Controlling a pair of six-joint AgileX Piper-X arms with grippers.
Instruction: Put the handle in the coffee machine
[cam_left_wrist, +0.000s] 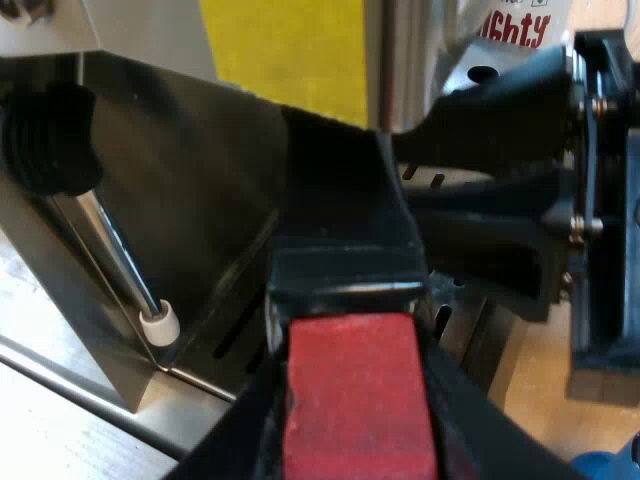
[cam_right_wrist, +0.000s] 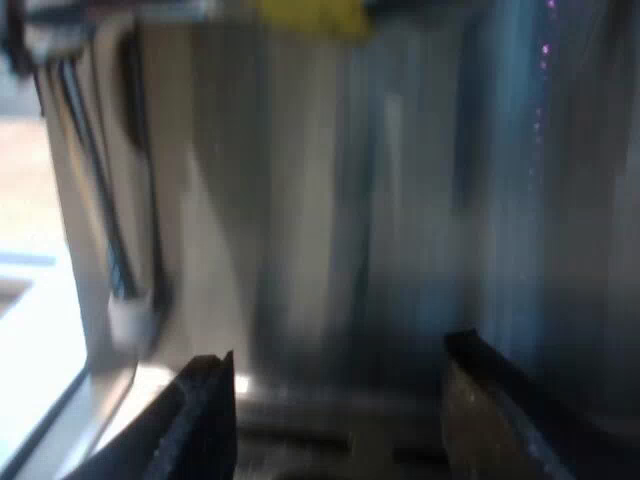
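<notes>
The holder's dark handle (cam_left_wrist: 345, 215) with its red end (cam_left_wrist: 358, 395) reaches from my left gripper (cam_left_wrist: 355, 420) toward the espresso machine's steel front (cam_left_wrist: 190, 170). The left gripper is shut on the handle just at the red end. The holder's metal head is hidden behind the handle. My right gripper (cam_left_wrist: 500, 190) hovers close beside the handle at the machine's front. In the right wrist view the right gripper (cam_right_wrist: 335, 400) is open, its two black fingers (cam_right_wrist: 205, 410) wide apart with nothing between them, facing the machine's shiny front panel (cam_right_wrist: 330, 200).
A steam wand (cam_left_wrist: 120, 250) with a white tip hangs under a black knob (cam_left_wrist: 45, 135) at the machine's side, and appears again as the steam wand (cam_right_wrist: 125, 290). The slotted drip tray (cam_left_wrist: 225, 350) lies below the handle. A blue object (cam_left_wrist: 612, 466) rests on the wooden tabletop (cam_left_wrist: 530, 390).
</notes>
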